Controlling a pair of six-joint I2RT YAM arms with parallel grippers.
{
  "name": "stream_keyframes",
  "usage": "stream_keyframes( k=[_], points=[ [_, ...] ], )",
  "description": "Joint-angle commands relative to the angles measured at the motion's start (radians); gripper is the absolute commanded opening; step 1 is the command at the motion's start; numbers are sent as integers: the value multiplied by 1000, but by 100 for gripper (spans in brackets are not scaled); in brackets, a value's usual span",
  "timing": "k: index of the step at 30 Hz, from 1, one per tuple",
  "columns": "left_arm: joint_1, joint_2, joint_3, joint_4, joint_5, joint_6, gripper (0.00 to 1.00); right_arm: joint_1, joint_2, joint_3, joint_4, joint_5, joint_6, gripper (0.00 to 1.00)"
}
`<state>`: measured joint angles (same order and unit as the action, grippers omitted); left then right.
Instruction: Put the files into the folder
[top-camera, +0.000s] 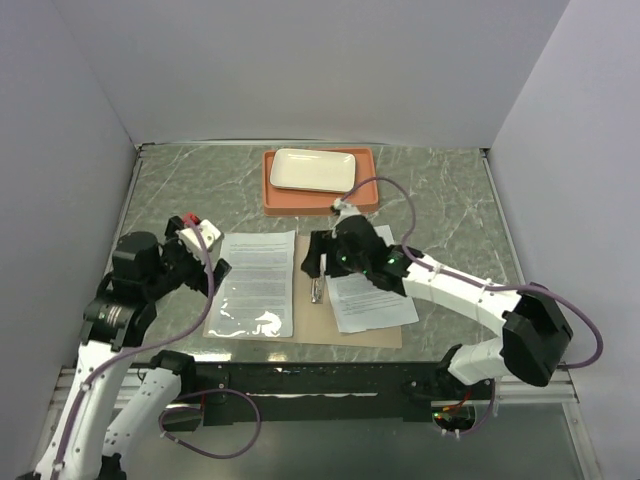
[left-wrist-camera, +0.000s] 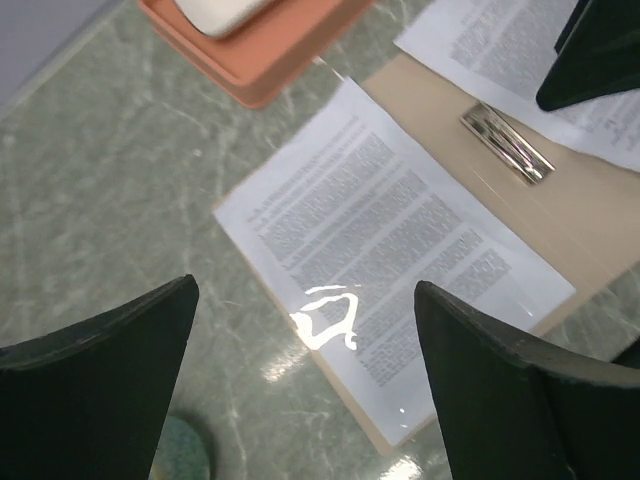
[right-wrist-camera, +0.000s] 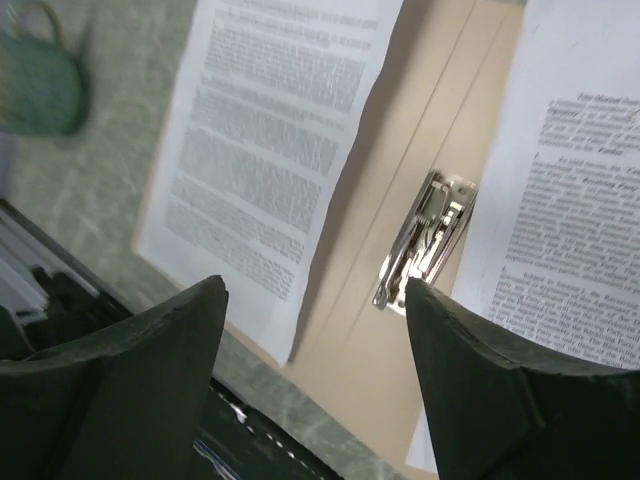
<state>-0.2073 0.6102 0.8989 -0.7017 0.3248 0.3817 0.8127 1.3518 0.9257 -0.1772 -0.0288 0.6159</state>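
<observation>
Two files (top-camera: 258, 282) lie on the open folder (top-camera: 312, 324) by the table's (top-camera: 450, 200) near edge. They are likely thin, limp and slick, best pinched at a free corner. Left gripper (left-wrist-camera: 305, 300) and right gripper (right-wrist-camera: 315, 290) both gape, empty.

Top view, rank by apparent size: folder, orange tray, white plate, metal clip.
1. folder, lying open, largest
2. orange tray
3. white plate, sitting in the tray
4. metal clip, smallest
The tray and plate are farther from the camera, but the differences are large enough to rank.
</observation>
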Motion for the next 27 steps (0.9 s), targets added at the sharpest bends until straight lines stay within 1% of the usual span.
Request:
stream_keyframes(
  k=[1,2,3,4,5,7,8,9,10,12,13,14,16,17,19,20,24,27],
  points=[
    [-1,120,-8,-47,119,13,96,71,20,35,-47,113,-27,80],
    [-4,161,-5,-42,112,0,96,69,15,16,-26,112,-13,80],
    [-10,183,6,-35,94,-29,99,68,12,-16,-13,103,5,79],
    [-17,206,14,-30,80,-41,97,66,12,-28,-8,99,18,77],
    [-24,258,23,-30,68,-68,93,66,17,-37,-7,93,37,74],
    [-63,315,61,-24,13,-95,81,65,23,-68,10,83,60,70],
    [-76,373,73,-22,-3,-107,75,65,30,-80,21,69,86,65],
    [-99,403,101,-22,-15,-133,67,63,35,-100,30,69,99,63],
    [-112,430,113,-24,-26,-144,65,60,38,-113,38,73,113,63],
    [-153,499,138,-24,-35,-174,63,33,40,-178,86,34,156,62],
    [-170,514,140,-16,-44,-190,62,17,40,-203,161,0,168,62],
    [-190,543,138,4,-58,-208,62,-10,46,-224,182,-49,191,58],
    [-243,568,129,28,-64,-231,61,-35,81,-249,255,-91,205,53],
    [-263,592,127,56,-72,-253,61,-44,93,-254,271,-109,212,47],
    [-313,618,121,86,-79,-274,61,-64,128,-260,315,-147,220,43],
    [-329,647,120,100,-89,-291,60,-69,138,-261,330,-160,228,39],
    [-398,736,130,157,-102,-316,58,-83,165,-278,392,-201,246,38],
    [-429,807,149,174,-89,-326,57,-84,184,-280,416,-221,258,36]
  ],
)
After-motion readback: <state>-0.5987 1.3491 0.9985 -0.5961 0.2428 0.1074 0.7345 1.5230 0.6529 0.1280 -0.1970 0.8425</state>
